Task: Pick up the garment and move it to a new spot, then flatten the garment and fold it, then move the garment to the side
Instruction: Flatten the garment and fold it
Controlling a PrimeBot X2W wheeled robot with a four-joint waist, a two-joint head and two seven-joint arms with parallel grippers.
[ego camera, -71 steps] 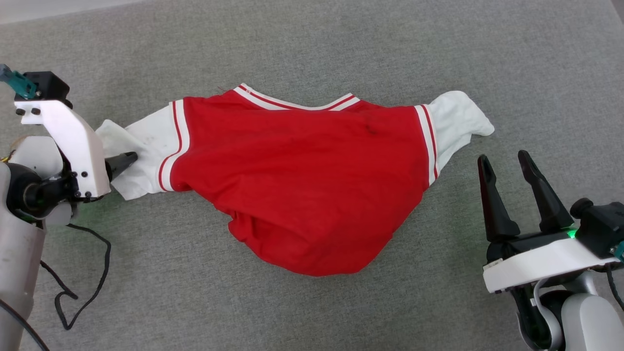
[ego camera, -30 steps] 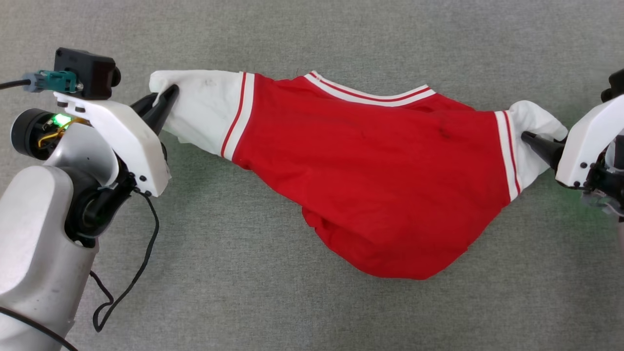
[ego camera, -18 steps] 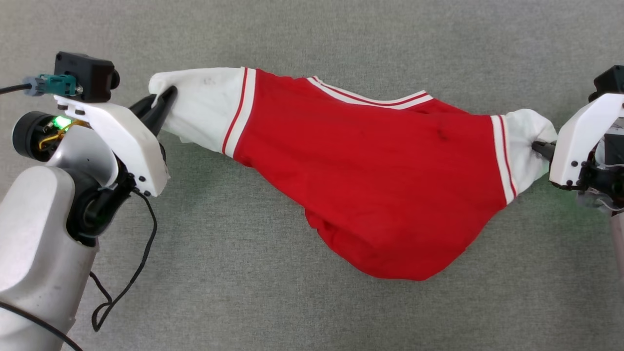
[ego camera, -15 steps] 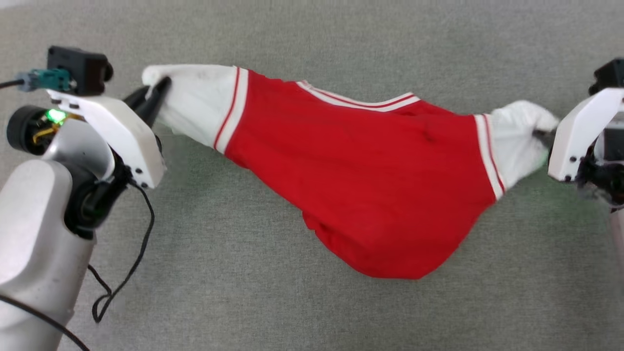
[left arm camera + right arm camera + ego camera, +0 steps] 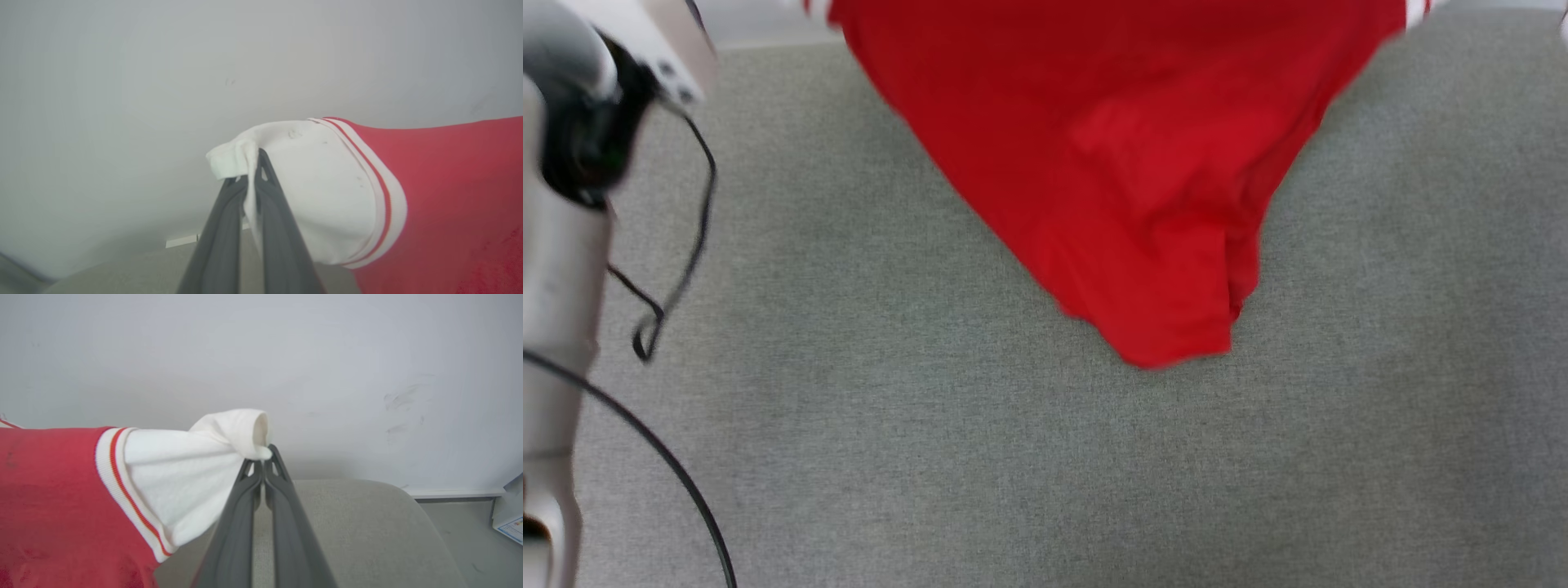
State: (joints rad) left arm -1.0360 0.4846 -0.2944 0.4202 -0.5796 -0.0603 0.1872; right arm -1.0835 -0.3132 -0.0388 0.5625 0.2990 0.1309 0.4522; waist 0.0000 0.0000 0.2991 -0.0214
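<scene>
1. The garment (image 5: 1111, 163), a bright red soft fabric T-shirt with white short sleeves and red-and-white striped trim, hangs spread between the two arms, above the grey woven cloth surface (image 5: 931, 457).
2. In the head view its red body narrows from the far side down to a point over the middle of the surface. The picture is blurred, so I cannot tell whether that tip touches the surface.
3. The left fingers (image 5: 278, 216), long and dark, are clenched on the bunched cuff of the left white sleeve, and a fold of cloth runs down between them.
4. The right fingers (image 5: 286, 522) are pinched together on the gathered end of the right white sleeve.
5. Both sleeves are drawn outward, with a pale wall (image 5: 286, 355) behind them.
6. The left arm's pale forearm (image 5: 556, 269) stands at the left edge of the head view, with a black cable (image 5: 711, 175) looping just beside it.
</scene>
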